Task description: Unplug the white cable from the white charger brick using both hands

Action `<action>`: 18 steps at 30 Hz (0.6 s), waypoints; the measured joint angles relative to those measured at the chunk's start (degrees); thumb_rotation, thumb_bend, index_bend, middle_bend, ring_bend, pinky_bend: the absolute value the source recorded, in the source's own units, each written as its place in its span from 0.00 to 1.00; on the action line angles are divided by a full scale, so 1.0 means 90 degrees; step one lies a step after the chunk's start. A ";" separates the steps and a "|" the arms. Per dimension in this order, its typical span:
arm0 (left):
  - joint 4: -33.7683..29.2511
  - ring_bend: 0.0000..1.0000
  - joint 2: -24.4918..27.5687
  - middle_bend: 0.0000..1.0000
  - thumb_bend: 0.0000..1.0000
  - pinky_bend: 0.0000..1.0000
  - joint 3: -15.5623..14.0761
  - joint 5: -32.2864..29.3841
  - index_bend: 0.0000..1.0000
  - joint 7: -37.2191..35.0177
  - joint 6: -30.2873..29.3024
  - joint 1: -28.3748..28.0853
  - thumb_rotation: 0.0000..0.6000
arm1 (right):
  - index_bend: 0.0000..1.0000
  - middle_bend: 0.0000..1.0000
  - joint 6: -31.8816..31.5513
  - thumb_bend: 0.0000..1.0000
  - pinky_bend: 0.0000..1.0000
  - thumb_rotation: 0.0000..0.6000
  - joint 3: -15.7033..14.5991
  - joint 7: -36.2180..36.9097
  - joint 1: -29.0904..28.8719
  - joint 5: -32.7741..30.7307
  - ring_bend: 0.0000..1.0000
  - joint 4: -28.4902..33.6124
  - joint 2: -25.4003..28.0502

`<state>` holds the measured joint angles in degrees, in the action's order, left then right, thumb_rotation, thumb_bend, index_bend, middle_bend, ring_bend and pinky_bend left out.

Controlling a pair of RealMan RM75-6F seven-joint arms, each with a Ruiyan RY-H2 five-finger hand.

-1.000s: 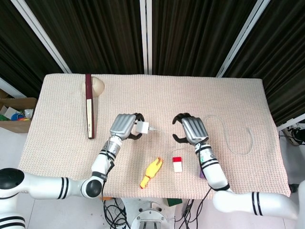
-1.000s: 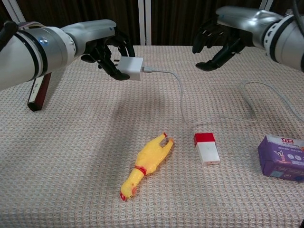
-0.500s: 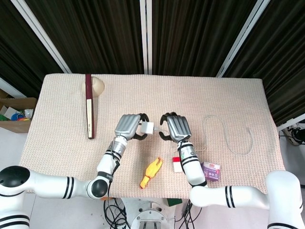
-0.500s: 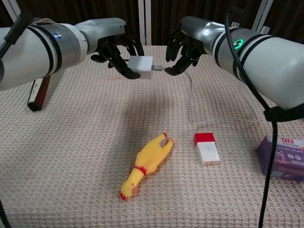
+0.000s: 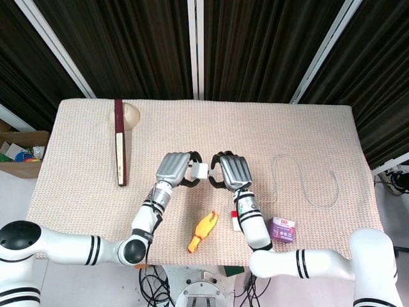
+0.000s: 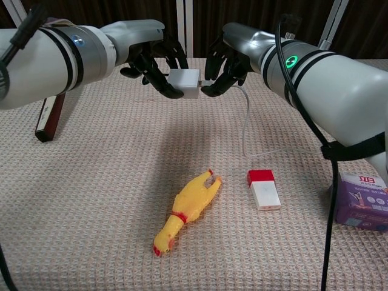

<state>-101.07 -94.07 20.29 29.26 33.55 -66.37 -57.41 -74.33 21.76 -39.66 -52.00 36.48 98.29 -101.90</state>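
The white charger brick [image 5: 200, 171] [image 6: 185, 83] hangs above the middle of the table, gripped at its left end by my left hand [image 5: 174, 169] [image 6: 154, 57]. My right hand [image 5: 233, 171] [image 6: 225, 59] is right against the brick's other end, its fingers curled round the plug end of the white cable [image 6: 245, 118]. The plug itself is only partly hidden by those fingers. From there the cable drops to the cloth and runs right in loose loops [image 5: 305, 185].
A yellow rubber chicken [image 5: 203, 231] [image 6: 185, 211] and a small red-and-white box [image 5: 237, 220] [image 6: 263, 188] lie near the front edge. A purple box [image 5: 283, 229] [image 6: 362, 200] sits front right. A dark red book [image 5: 119, 142] [image 6: 48, 115] and a beige round object [image 5: 128, 114] lie back left.
My right hand swung in from the right to the brick and closed its fingers at the plug. The left hand carried the brick slightly right and up.
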 measured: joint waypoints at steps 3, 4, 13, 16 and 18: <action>0.0003 0.75 0.0000 0.52 0.33 0.96 -0.0005 -0.0020 0.58 0.0000 -0.0004 -0.0015 1.00 | 0.58 0.41 -0.0015 0.33 0.46 1.00 0.0006 -0.0031 -0.0011 -0.0022 0.26 0.0007 -0.0014; 0.0001 0.75 0.0001 0.52 0.32 0.96 -0.0004 -0.0022 0.58 -0.0006 -0.0007 -0.0018 1.00 | 0.59 0.41 -0.0014 0.34 0.46 1.00 0.0010 -0.0037 -0.0014 -0.0037 0.26 0.0013 -0.0018; -0.0052 0.75 0.0035 0.52 0.32 0.96 -0.0022 -0.0003 0.58 -0.0027 -0.0051 -0.0026 1.00 | 0.59 0.41 -0.0048 0.35 0.45 1.00 0.0022 -0.0148 -0.0048 -0.0119 0.27 0.0003 -0.0049; -0.0039 0.75 0.0031 0.52 0.33 0.96 -0.0041 -0.0006 0.58 -0.0007 -0.0047 -0.0044 1.00 | 0.59 0.41 -0.0052 0.35 0.45 1.00 0.0021 -0.0156 -0.0054 -0.0119 0.27 0.0000 -0.0057; -0.0039 0.75 0.0028 0.52 0.33 0.96 -0.0051 -0.0010 0.58 0.0003 -0.0042 -0.0055 1.00 | 0.58 0.41 -0.0062 0.34 0.45 1.00 0.0012 -0.0152 -0.0051 -0.0102 0.27 -0.0014 -0.0061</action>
<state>-101.42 -93.81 19.83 29.17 33.58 -66.75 -57.91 -74.88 21.87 -41.02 -52.46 35.56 98.17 -102.45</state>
